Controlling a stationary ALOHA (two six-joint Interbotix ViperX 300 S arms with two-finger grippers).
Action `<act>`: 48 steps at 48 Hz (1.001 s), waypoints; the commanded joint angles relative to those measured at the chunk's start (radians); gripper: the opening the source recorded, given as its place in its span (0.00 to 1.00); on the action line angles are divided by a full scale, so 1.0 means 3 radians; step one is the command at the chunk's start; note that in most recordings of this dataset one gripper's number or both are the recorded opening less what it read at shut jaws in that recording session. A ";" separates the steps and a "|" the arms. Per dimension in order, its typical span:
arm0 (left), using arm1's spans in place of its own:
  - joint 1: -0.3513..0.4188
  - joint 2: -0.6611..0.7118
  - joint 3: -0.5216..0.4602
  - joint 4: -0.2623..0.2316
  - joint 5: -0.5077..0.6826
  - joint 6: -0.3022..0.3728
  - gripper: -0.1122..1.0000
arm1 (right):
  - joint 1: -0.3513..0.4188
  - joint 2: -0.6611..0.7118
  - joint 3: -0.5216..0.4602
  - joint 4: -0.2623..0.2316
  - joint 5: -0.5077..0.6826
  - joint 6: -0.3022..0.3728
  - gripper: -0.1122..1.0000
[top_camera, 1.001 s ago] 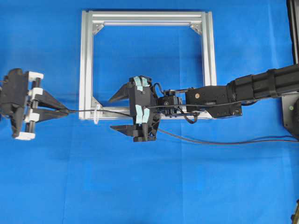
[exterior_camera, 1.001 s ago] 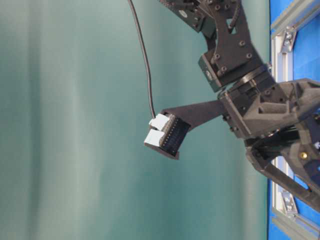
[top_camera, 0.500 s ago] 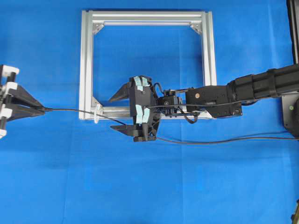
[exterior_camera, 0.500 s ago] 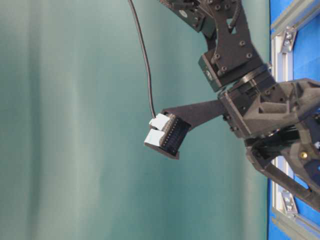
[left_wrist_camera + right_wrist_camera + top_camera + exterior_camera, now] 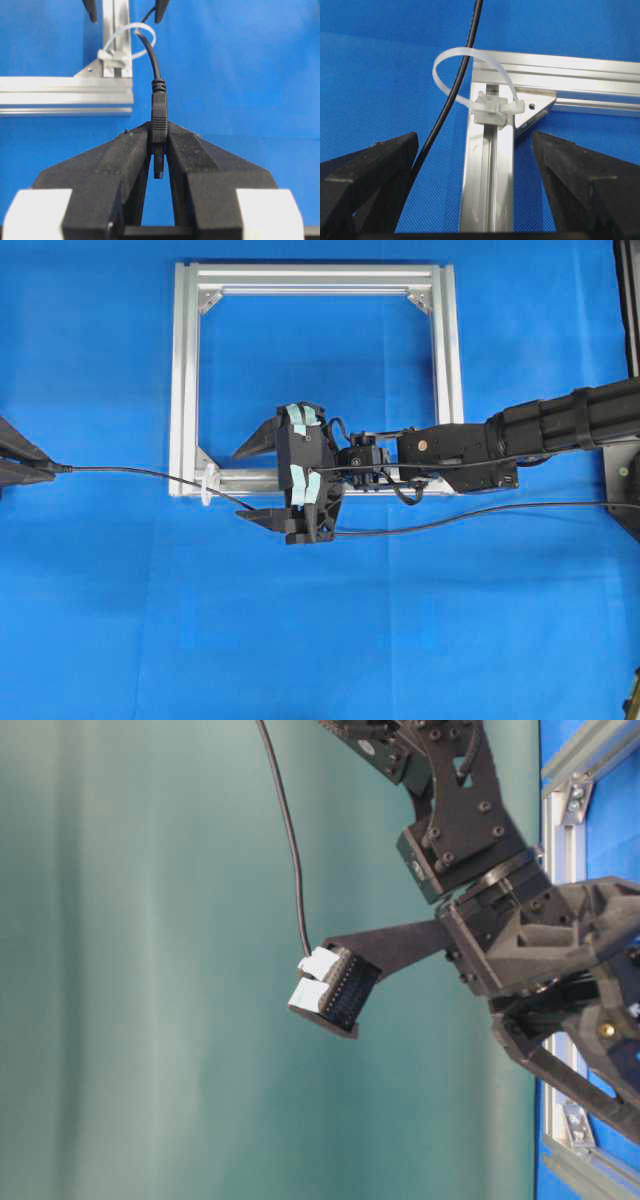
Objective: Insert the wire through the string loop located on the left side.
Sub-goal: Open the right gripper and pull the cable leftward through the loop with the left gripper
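The wire (image 5: 130, 472) is a thin black cable running from my left gripper (image 5: 45, 468) at the far left edge, through the string loop (image 5: 208, 485), then under my right gripper (image 5: 239, 483) and off to the right. In the left wrist view my left gripper (image 5: 159, 132) is shut on the wire's plug (image 5: 159, 112), and the cable leads up through the whitish loop (image 5: 131, 37). The right wrist view shows the wire (image 5: 444, 106) passing through the loop (image 5: 490, 107). There my right gripper (image 5: 475, 135) is open, straddling the frame bar and holding nothing.
The silver aluminium frame (image 5: 187, 370) lies flat on the blue cloth, with the loop tied at its lower left corner (image 5: 487, 165). My right arm (image 5: 520, 435) stretches across the frame's bottom bar from the right. The table-level view shows only an arm (image 5: 470, 830) close up.
My left gripper has drawn away to the left with the plug, almost out of the overhead view. More wire has come through the loop and the slack on the right has lifted. The right gripper stayed put.
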 commanded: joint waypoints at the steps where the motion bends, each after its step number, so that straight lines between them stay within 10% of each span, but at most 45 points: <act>1: 0.0000 0.0015 -0.0082 0.0010 -0.0015 -0.0005 0.17 | -0.0005 -0.0143 -0.0026 -0.0005 -0.0026 -0.0005 0.92; 36: -0.0051 0.0051 -0.0061 0.0010 -0.0097 -0.0020 0.17 | -0.0005 -0.0143 -0.0026 0.0000 -0.0031 -0.0005 0.92; 48: -0.0051 0.0046 -0.0046 0.0010 -0.0102 -0.0128 0.76 | -0.0005 -0.0143 -0.0031 0.0000 -0.0031 -0.0005 0.92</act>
